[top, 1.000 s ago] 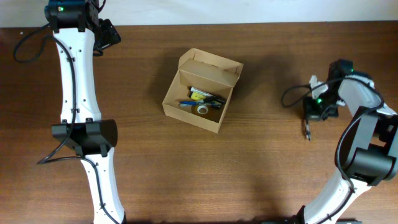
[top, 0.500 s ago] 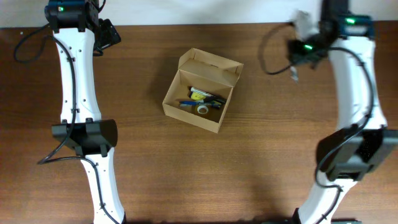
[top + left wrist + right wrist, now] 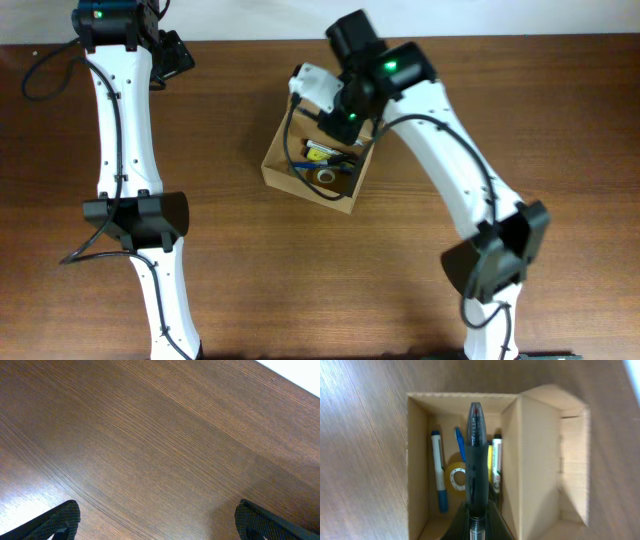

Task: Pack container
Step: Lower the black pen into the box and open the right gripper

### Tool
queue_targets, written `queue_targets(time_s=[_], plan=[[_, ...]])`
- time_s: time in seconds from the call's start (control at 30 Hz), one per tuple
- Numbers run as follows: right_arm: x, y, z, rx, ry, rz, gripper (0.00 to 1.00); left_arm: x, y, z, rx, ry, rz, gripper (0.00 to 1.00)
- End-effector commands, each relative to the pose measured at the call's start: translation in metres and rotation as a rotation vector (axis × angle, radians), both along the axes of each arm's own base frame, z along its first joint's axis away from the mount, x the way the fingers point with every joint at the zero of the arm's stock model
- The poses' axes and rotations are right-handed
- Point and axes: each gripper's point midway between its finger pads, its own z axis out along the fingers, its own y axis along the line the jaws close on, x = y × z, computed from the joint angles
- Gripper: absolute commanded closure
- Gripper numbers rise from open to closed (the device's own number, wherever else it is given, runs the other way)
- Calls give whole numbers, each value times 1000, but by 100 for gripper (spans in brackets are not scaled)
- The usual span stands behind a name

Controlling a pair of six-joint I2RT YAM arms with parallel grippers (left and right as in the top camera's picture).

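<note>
- Now, right gripper (image 3: 479, 522) has its jaws pinching a pen (image 3: 476, 460), nearest arm by far.
- Pen runs lengthwise with the container (image 3: 416, 475) right beneath, lid open, mid-desk (image 3: 150, 435).
- Left gripper (image 3: 160, 527) is parked far off, jaws spread, empty.
- A second ago the right arm sat at the desk's right side; it's swung across.

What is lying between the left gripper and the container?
Only bare wooden table lies between the left gripper and the container; the overhead view shows it.

Container (image 3: 416, 460) tan; table (image 3: 160, 450) brown woodgrain; pen (image 3: 478, 470) black, red tip; marker (image 3: 438, 475) blue-white; tape roll (image 3: 451, 482) yellow.
</note>
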Motion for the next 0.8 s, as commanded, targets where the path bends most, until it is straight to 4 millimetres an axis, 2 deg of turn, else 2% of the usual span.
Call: queue_targets(time_s=[0.0,0.2,0.43,0.57,0.77], plan=[[3,8,-34,-36,45,63,96,0,5,-2,13,7,2,0],[-8,22,-82,-82,149,97,96,0,5,-2,13,7,1,0],[-10,31,-118,-106,205,88,95,1,5,-2,13,6,1,0],[-9,31,-127,-115,220,82,88,0,5,-2,13,7,1,0],[-4,30,-133,-125,205,76,88,0,5,-2,13,7,1,0]])
